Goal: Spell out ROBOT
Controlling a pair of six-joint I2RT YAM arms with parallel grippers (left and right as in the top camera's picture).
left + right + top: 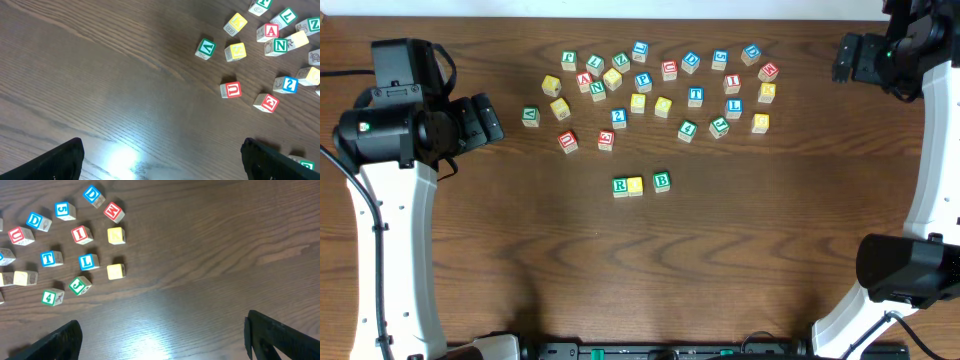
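Three letter blocks stand in a short row at mid-table: a green R block [620,186], a yellow block [636,185] touching it, and a green B block [662,181] a small gap to the right. Behind them lies a scatter of letter blocks, among them a blue T block [696,96], which also shows in the right wrist view [51,258]. My left gripper [490,118] hovers left of the scatter, open and empty [162,160]. My right gripper [845,60] hovers at the far right, open and empty [162,335].
In the left wrist view the nearest blocks are a green V [205,48], a red U [231,90] and a red 3 [266,102]. In the right wrist view a blue L [88,261], a green J [79,285] and a yellow block [115,271] lie nearest.
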